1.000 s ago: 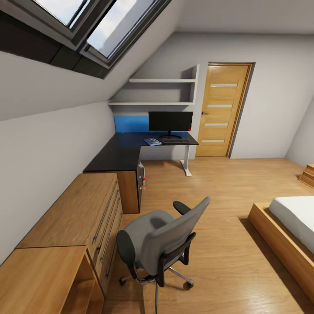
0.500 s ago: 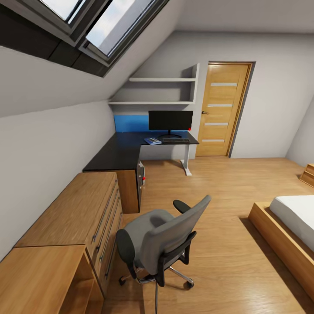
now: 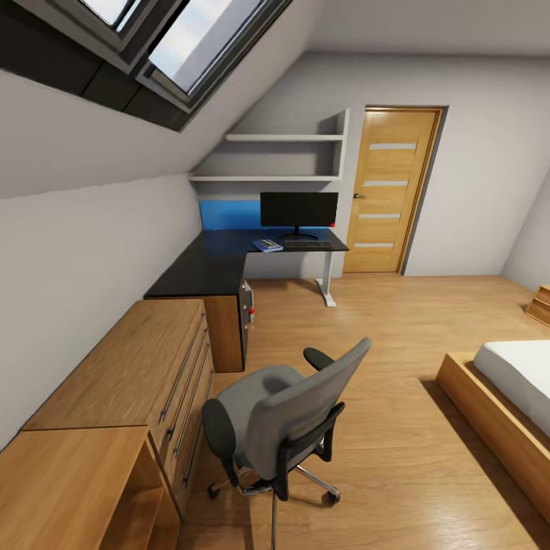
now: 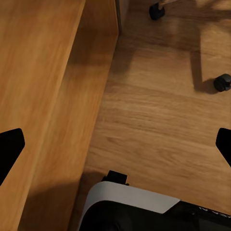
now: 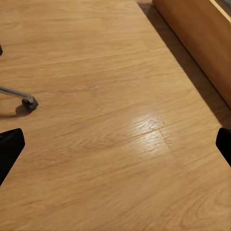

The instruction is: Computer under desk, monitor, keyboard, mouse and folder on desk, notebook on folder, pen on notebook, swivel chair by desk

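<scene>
Swivel chair [image 3: 279, 416] stands on the wood floor [image 3: 397, 367] in the near middle of the room, well apart from the counter [image 3: 218, 263], just beside the light wooden drawer chest [image 3: 130, 374]. Grey back faces the camera, seat turned toward the chest; nothing visible on the seat.

L-shaped black counter sits in the far corner under the sloped wall. Monitor [image 3: 299, 211] upright at the back edge of the far wing, near its right end. Keyboard [image 3: 308, 245] lies flat in front of the monitor, near the front edge. Folder [image 3: 267, 245], blue, lies on the counter just left of the keyboard; something dark sits on top of it, too small to tell what. Light-grey computer [image 3: 247, 307] with a red dot stands under the counter's near wing, by the wooden end panel.

Wall shelves [image 3: 283, 156] above the counter, wooden door [image 3: 389, 191] right of it, bed [image 3: 504, 397] at the right edge.

Left hand [image 4: 115, 144]: fingertips wide apart at both picture edges, holding nothing, over floor beside the chest; chair casters [image 4: 222, 82] nearby. Right hand [image 5: 115, 147]: fingertips wide apart, holding nothing, over bare floor; one caster [image 5: 30, 102] and the bed frame in view.
</scene>
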